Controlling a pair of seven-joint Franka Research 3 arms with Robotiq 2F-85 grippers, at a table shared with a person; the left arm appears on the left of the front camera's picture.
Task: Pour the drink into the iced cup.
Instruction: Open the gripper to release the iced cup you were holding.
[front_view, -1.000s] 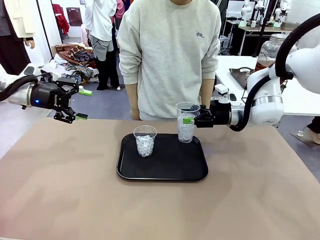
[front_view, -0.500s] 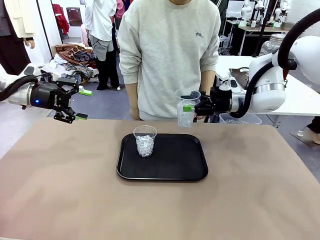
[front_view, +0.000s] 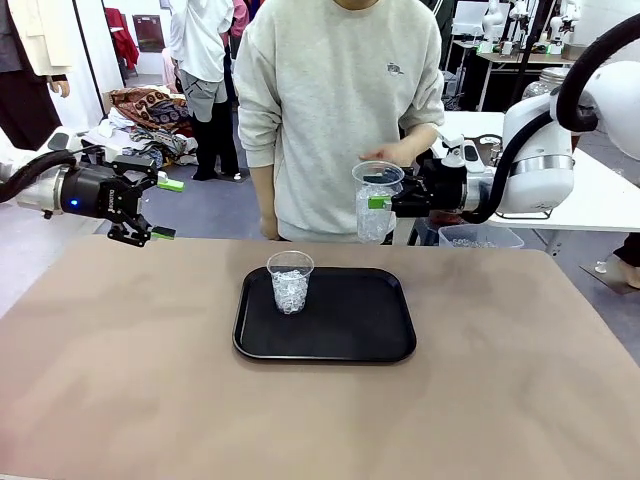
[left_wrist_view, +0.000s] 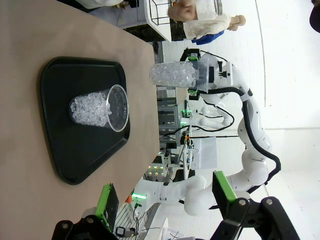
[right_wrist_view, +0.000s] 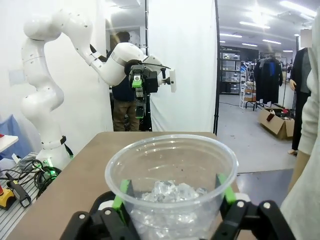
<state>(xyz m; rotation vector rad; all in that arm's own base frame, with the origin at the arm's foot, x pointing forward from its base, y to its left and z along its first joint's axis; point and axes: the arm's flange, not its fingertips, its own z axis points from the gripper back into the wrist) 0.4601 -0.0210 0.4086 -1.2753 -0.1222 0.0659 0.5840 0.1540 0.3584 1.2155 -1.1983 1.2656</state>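
Observation:
Two clear plastic cups hold ice. One iced cup (front_view: 290, 283) (left_wrist_view: 97, 107) stands upright on the black tray (front_view: 330, 345) (left_wrist_view: 70, 155), left of its middle. The other ice-filled cup (front_view: 375, 205) (left_wrist_view: 175, 75) (right_wrist_view: 170, 190) hangs upright in the air above the tray's far right corner, and my right gripper (front_view: 378, 202) (right_wrist_view: 172, 200) is shut on its sides. My left gripper (front_view: 168, 208) (left_wrist_view: 165, 195) hovers open and empty over the table's far left edge, well apart from the tray. The drink is out of view.
A person in a grey sweatshirt stands at the far side, one hand (front_view: 395, 153) raised just behind the lifted cup. The brown table (front_view: 320, 420) has free room in front of the tray and on both sides of it.
My right gripper has lifted its ice-filled cup higher into the air. The person's hand has come up behind it. The left arm has not moved.

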